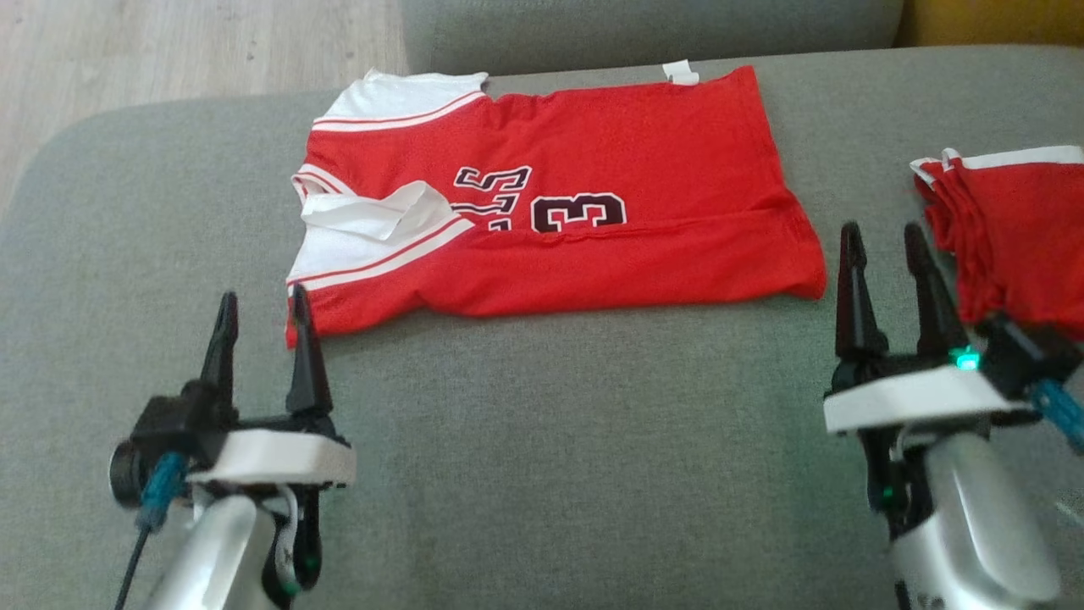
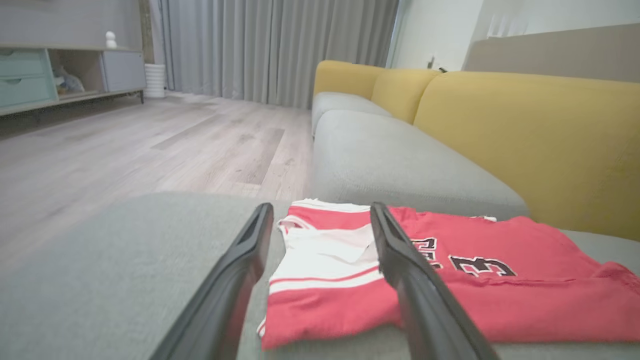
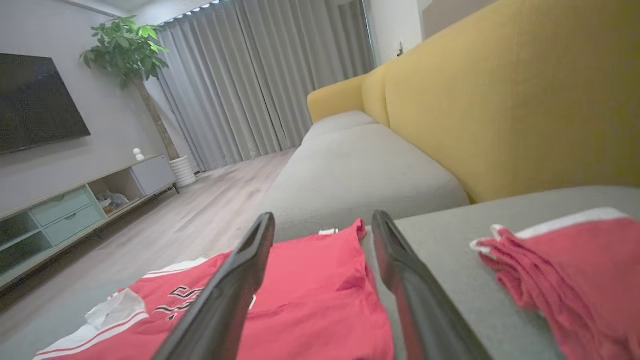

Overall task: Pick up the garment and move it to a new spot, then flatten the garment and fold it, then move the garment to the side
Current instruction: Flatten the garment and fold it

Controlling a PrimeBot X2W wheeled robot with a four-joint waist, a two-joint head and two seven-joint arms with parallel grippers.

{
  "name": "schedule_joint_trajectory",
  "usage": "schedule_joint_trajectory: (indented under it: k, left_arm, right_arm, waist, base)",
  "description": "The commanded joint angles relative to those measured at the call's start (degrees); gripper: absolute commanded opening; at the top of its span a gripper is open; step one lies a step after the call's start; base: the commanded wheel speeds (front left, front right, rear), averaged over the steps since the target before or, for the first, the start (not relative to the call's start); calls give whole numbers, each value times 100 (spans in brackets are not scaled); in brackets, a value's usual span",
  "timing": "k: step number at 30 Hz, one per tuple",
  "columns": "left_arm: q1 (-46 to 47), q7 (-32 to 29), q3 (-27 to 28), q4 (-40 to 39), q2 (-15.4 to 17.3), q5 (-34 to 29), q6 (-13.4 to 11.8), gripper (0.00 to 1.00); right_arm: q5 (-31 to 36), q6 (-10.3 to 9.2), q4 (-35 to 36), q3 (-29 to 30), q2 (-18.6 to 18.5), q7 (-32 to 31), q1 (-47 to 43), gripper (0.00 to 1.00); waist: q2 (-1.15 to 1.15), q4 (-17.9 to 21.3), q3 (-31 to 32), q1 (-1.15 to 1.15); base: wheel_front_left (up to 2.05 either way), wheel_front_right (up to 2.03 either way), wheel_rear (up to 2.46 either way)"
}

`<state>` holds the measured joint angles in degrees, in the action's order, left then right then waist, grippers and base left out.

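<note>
Red on the garment (image 1: 635, 254), white red-striped shoulders, black white-edged numerals; red with white band on the other cloth (image 1: 1025, 246); grey on the sofa seat (image 1: 550, 440); yellow on its backrest (image 2: 525, 135)

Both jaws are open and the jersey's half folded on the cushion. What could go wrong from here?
1. The right gripper sits close to the second red garment; a reach could snag that instead of the jersey.
2. The white flap lies crumpled; folding over it likely traps a crease.
3. The left gripper is near the layered corner; pinching one layer might undo the fold.
</note>
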<state>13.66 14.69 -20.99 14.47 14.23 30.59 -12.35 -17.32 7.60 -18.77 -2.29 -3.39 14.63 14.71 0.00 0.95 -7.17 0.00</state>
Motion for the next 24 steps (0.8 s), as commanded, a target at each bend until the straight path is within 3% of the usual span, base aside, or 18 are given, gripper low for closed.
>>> schedule_joint_trajectory:
  k: [1, 11, 17, 24]
  left_arm:
    - [233, 29, 375, -185, 80, -78, 23, 100]
    - [491, 5, 573, 546, 96, -461, 433, 100]
    - [995, -426, 551, 1415, 166, -515, 302, 100]
    - [1613, -844, 508, 2420, 191, -459, 369, 100]
  right_arm:
    - [-78, -11, 295, -164, 48, 36, 70, 100]
    - [-265, -11, 592, -488, 50, 37, -3, 100]
    - [-303, -11, 627, -590, 50, 37, 124, 100]
    - [-327, -11, 630, -635, 51, 37, 218, 100]
  waist:
    - [0, 29, -53, 0]
    - [0, 270, -391, 0]
    - [0, 398, -693, 0]
    - [0, 530, -1052, 0]
  base:
    - [0, 0, 0]
    - [0, 0, 0]
    - [0, 0, 0]
    - [0, 0, 0]
